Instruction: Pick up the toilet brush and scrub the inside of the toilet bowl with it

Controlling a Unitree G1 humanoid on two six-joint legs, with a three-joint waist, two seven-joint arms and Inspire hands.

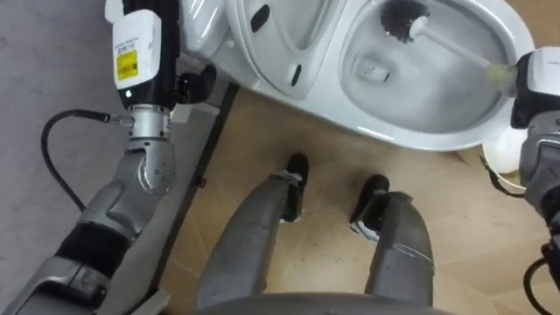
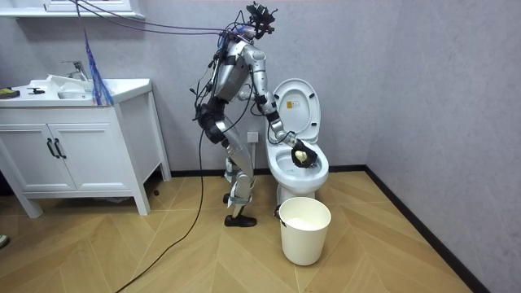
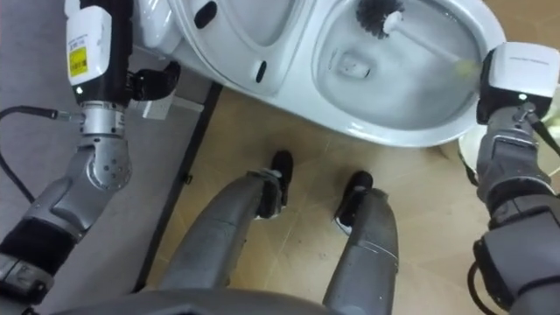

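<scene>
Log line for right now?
right hand: grips brush | brush head: in bowl | lid: up | robot: standing at toilet

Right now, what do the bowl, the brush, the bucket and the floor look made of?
Bowl: probably glazed ceramic; white and glossy, with soft highlights.
Brush: dark bristles on a white handle, likely plastic, with a yellowish grip end.
Bucket: matte off-white, probably plastic; too small to be sure.
Floor: wood or wood-look laminate, with light brown planks in a herringbone pattern and a satin finish.
</scene>
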